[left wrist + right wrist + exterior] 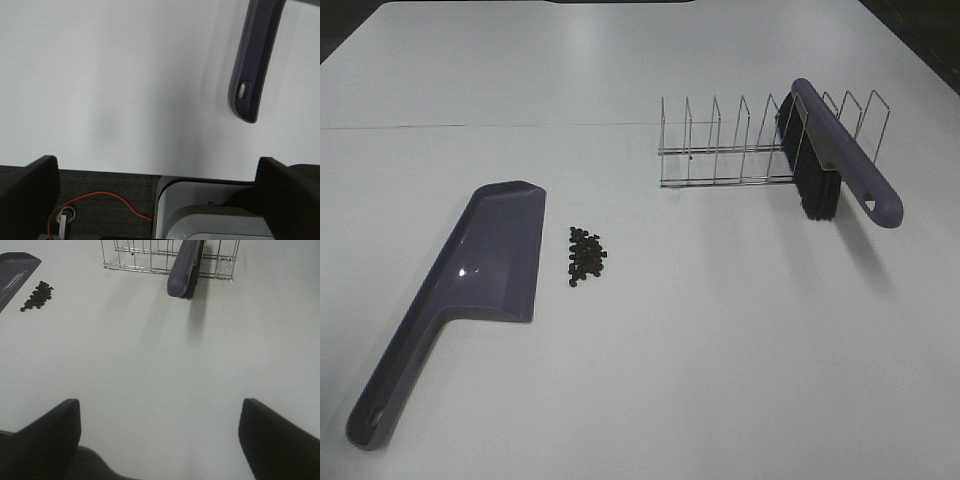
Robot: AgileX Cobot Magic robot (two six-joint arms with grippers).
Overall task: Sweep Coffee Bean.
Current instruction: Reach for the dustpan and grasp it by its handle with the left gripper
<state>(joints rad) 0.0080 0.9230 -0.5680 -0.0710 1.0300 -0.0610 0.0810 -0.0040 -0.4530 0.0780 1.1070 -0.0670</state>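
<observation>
The coffee beans (pixel 585 254) lie in a small dark cluster left of centre in the exterior high frame, on the white table (pixel 670 400). They sit just beside the right edge of the purple-grey dustpan (pixel 470 280), apart from it by a narrow strip of table. The dustpan's handle runs down toward the lower left corner. In the upper right, a brush (pixel 835 165) leans in a wire rack (pixel 720 150), bristles down.

The right gripper (pixel 159 405) stands wide open with nothing between its dark fingers (pixel 45 440). In its wrist view the beans (pixel 37 295) lie well ahead of the jaws and off toward the dustpan side, well apart from either fingertip (nearer the pan's corner (pixel 15 275) than the rack (pixel 135 260)).

The left gripper (pixel 155 162) is also spread wide and holds nothing. The dustpan's handle end (pixel 247 90), with its hanging hole, lies on the table beyond one finger, not touching it.
</observation>
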